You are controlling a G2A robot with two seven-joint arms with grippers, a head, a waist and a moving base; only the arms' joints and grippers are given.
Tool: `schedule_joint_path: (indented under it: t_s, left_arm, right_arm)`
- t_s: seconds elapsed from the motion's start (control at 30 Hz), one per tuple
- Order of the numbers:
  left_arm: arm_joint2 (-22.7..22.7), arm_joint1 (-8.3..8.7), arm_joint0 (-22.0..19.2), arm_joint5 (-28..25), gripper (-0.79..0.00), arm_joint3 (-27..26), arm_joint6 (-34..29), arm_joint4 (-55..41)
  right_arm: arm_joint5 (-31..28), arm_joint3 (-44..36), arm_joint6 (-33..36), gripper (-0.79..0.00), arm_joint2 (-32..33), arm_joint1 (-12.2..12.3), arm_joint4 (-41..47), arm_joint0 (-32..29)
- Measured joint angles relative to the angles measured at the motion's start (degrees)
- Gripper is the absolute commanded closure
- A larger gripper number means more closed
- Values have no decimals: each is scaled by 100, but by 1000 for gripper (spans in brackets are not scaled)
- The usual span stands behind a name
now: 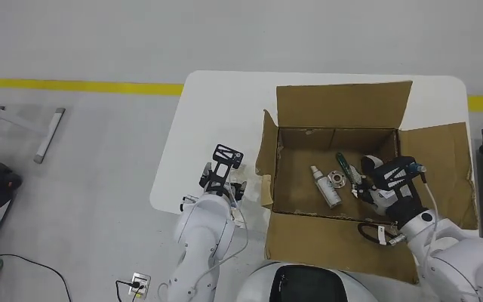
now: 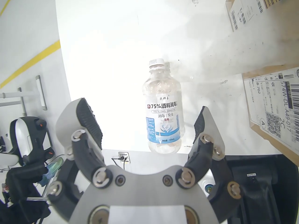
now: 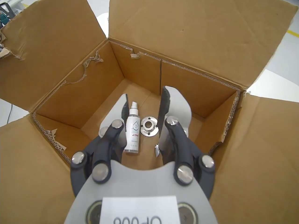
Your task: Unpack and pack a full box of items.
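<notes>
An open cardboard box (image 1: pixel 343 102) stands on the white table (image 1: pixel 219 113). On its floor lie a white spray bottle (image 3: pixel 132 129), a round metal flange (image 3: pixel 149 126) and a green-handled tool (image 1: pixel 346 166). My right gripper (image 3: pixel 146 96) hangs open inside the box mouth, to the right of the spray bottle and flange, with nothing between its fingers. Left of the box, a clear bottle (image 2: pixel 163 108) with a blue-and-white label and white cap lies on the table. My left gripper (image 2: pixel 143 108) is open just above it, one finger on either side and apart from it.
The box's four flaps are folded outward; its left flap (image 2: pixel 271 103) is close beside the clear bottle. Bare table (image 2: pixel 116 36) stretches beyond the bottle. The table's near edge runs just under the left gripper, with floor beyond.
</notes>
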Motion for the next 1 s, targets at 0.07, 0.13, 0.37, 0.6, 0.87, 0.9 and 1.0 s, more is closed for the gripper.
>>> schedule_joint_path:
  t_s: [0.07,0.13,0.37,0.6,0.87,0.9,1.0]
  left_arm:
    - [0,0,0,0,-785,0,0,0]
    - [0,0,0,0,-785,0,0,0]
    - [0,0,0,0,-785,0,0,0]
    - [0,0,0,0,-785,0,0,0]
    - [0,0,0,0,-785,0,0,0]
    - [0,0,0,0,-785,0,0,0]
    - [0,0,0,0,-785,0,0,0]
  right_arm:
    - [0,0,0,0,0,0,-2,0]
    - [1,0,0,0,-1,0,-3,0]
    - [141,97,420,-157,-464,11,-627,226]
    - [896,989,1736,-296,-1772,-93,-1420,1520]
    - [1317,1882,3020,-471,-2414,-223,-1253,2593]
    - [1333,1935,3116,-511,-2420,-228,-1244,2631]
    - [1364,2063,3327,-526,-2414,-239,-1175,2714]
